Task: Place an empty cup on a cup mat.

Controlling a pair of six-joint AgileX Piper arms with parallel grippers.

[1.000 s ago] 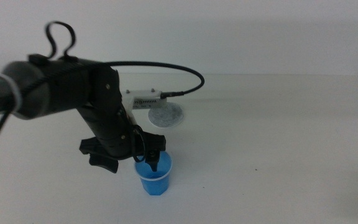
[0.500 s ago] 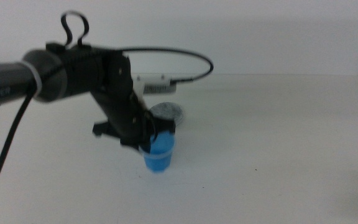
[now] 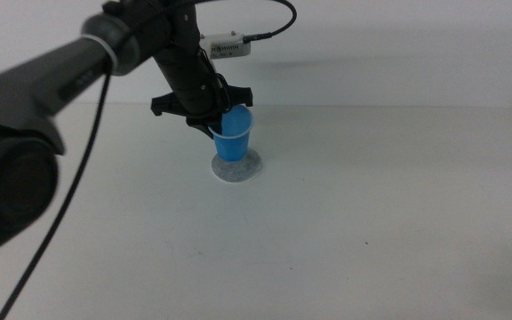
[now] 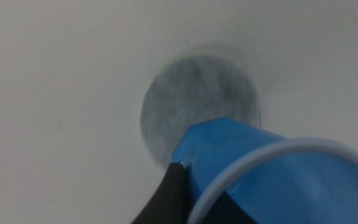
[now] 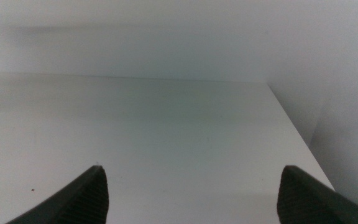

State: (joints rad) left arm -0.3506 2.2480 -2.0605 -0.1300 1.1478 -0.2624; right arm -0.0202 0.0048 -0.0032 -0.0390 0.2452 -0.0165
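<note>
The blue cup (image 3: 234, 138) hangs upright from my left gripper (image 3: 221, 124), which is shut on its rim. The cup is just above the grey speckled cup mat (image 3: 238, 168) on the white table (image 3: 372, 204), with its base close to the mat. In the left wrist view the cup (image 4: 260, 168) fills the near corner, one dark jaw grips its wall, and the mat (image 4: 191, 106) lies below it. My right gripper (image 5: 191, 193) is open and empty, off to the side over bare table, out of the middle view.
The left arm (image 3: 78, 71) reaches in from the left with its black cable (image 3: 278, 18) looping above. The table's far edge meets a white wall. The table's right edge (image 5: 291, 124) shows in the right wrist view.
My left gripper has lifted the cup from the near table and carried it away from the camera to just above the mat. The right arm has not moved.
</note>
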